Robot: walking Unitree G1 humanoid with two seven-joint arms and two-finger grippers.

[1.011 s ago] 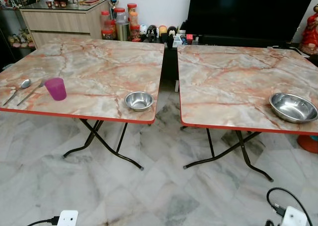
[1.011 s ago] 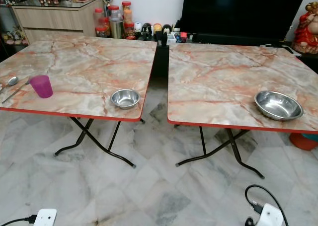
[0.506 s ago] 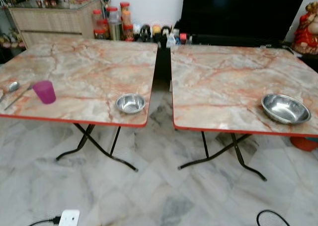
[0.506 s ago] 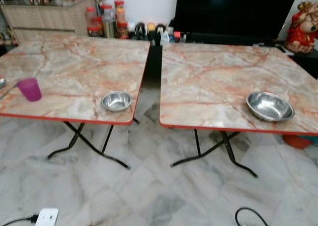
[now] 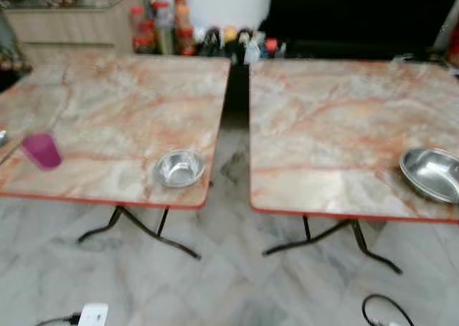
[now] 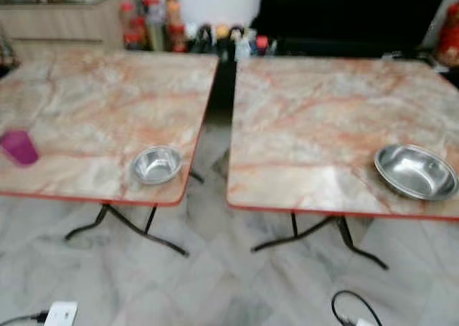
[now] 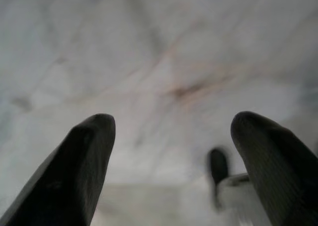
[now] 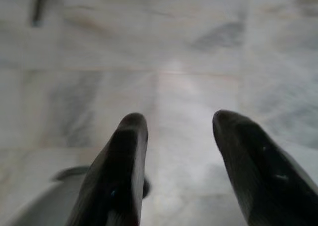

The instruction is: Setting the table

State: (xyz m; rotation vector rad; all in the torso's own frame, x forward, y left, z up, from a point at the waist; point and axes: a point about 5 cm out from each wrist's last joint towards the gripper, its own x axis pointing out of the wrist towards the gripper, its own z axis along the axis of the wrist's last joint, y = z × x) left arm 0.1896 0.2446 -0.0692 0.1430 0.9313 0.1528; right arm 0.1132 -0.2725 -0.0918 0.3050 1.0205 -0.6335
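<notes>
My whole view has slid and blurred over the last second, so it is my head and body that have moved, not the dishes: the two marble-patterned worktops now sit nearer and lower in my sight, and the large steel bowl (image 6: 416,171) lies close to the front edge of the right worktop (image 6: 315,125). The small steel bowl (image 5: 179,168) rests at the near right corner of the left worktop (image 5: 122,111), with the pink cup (image 5: 41,150) well apart from it toward the left edge. I take this to mean I am closing in on the worktops, with no piece yet picked up or placed. My left tool (image 7: 174,151) hangs over the marble floor (image 7: 149,47), fingers spread wide and empty; my right tool (image 8: 179,151) does likewise, fingers apart and empty. The jars (image 5: 165,25) by the wall are too blurred for any label to be read.
</notes>
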